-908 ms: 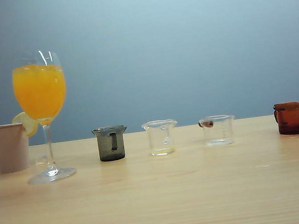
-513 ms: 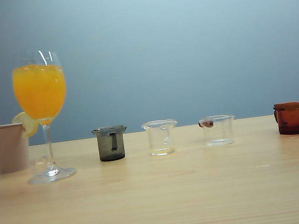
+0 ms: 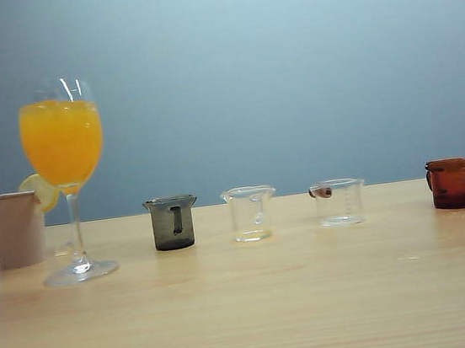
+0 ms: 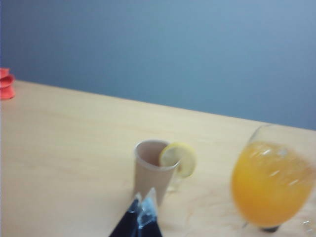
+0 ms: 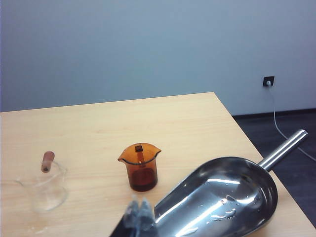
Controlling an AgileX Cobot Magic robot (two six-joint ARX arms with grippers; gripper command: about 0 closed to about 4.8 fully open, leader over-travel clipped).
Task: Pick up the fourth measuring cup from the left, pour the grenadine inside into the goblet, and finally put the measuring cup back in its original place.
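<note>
Nothing done: your amber cup [image 5: 141, 167] sits untouched, far from the goblet [image 3: 66, 173]; right gripper [image 5: 139, 213] and left gripper [image 4: 143, 212] pinched together, empty.

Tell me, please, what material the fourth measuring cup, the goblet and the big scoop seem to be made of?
The fourth measuring cup: amber translucent plastic or glass; the look leaves it open. The goblet: clear glass, thin-walled with bright glints. The scoop: polished metal, probably steel, mirror-like with water drops.

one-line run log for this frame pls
phase: pre-grasp | left gripper: shut, near paper cup | right gripper: shut, short of amber measuring cup | goblet: upright, orange drink | cup: in row, untouched
</note>
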